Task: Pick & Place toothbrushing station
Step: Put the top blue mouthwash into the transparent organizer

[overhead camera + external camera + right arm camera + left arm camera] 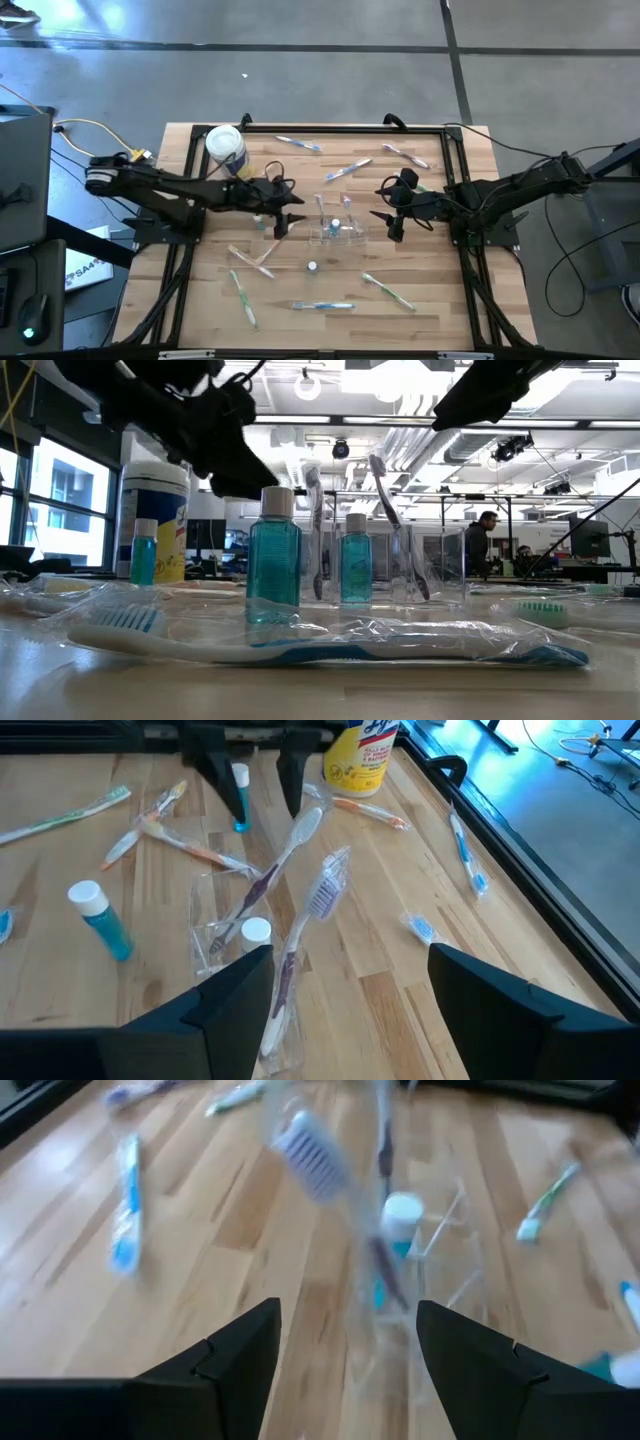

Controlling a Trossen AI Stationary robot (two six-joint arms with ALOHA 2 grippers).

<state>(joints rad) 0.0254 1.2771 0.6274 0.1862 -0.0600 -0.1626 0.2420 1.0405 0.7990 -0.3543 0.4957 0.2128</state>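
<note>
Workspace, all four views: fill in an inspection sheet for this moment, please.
Surface: light wooden slatted table, black-framed.
Job's things: small clear plastic cup mid-table with two toothbrushes standing in it; thin wrapped pastel toothbrushes scattered around; small teal white-capped tubes.
Clutter: white-lidded round canister with yellow label at the far left.
Hands: left hand open, left of the cup; right hand open, right of it. Both empty.
Cables: yellow cable off the left edge.
Surroundings: person far behind.

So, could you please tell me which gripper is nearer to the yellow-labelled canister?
Left. The left gripper sits just beside the canister; the right gripper is across the table.
</note>
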